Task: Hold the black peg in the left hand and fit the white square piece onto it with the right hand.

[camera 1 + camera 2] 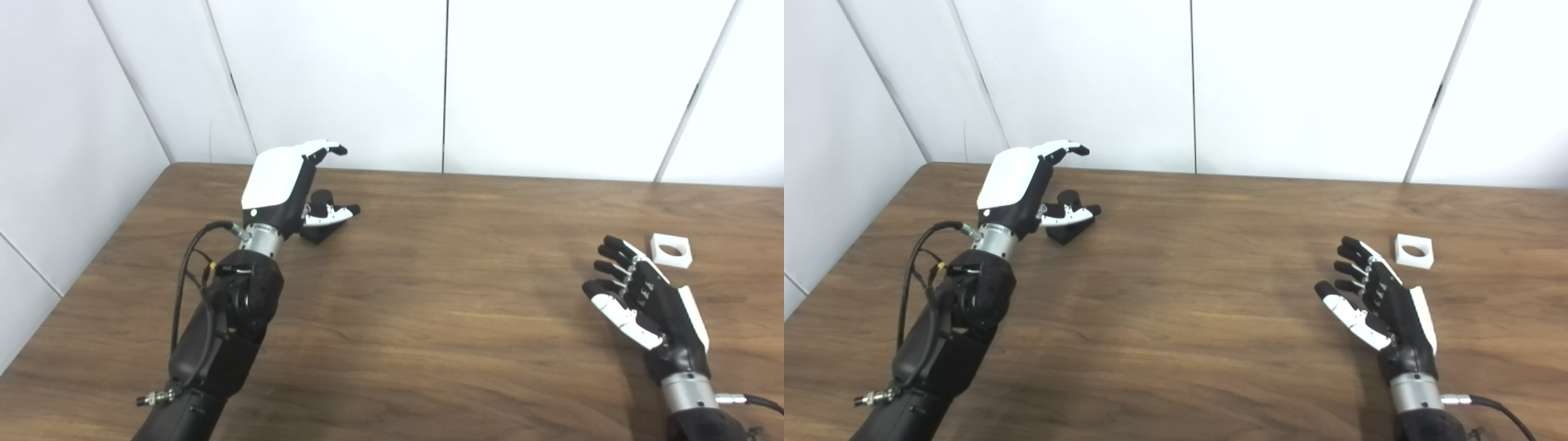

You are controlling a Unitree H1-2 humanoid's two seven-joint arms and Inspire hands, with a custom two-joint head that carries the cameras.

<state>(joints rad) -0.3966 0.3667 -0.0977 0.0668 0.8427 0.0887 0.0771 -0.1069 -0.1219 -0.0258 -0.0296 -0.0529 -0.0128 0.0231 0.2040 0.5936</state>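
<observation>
- Left hand raised over far-left part of the wooden bench, white back plate toward the cameras, fingers stretched fwd and spread, thumb pointing right. Released, gripping nothing.
- Black peg sits on the bench just under/behind that thumb; thumb crosses in front of it. Contact vs. small gap: can't tell.
- Right hand low over near-right of bench, palm facing left, fingers apart and slightly curled. Also released, empty.
- White square piece w/ round hole lies flat on the bench just right of the right hand's fingers, near but apart. Well apart from the peg, opposite side of bench.
- View differences: right eye view shows more bench right of the square piece and a longer run of the cable off the right wrist; left eye view cuts that cable at the frame edge. Left eye view shows more of the left wall panel. Otherwise same scene.
- Hard to make out: peg is dark on dark, partly covered by thumb and palm, so its shape and whether upright or lying don't resolve in either view.
- Cut off: both forearms by bottom edge; left forearm w/ looped black wires and a metal connector near the bottom.
- Behind bench: white wall panels w/ dark seams.
</observation>
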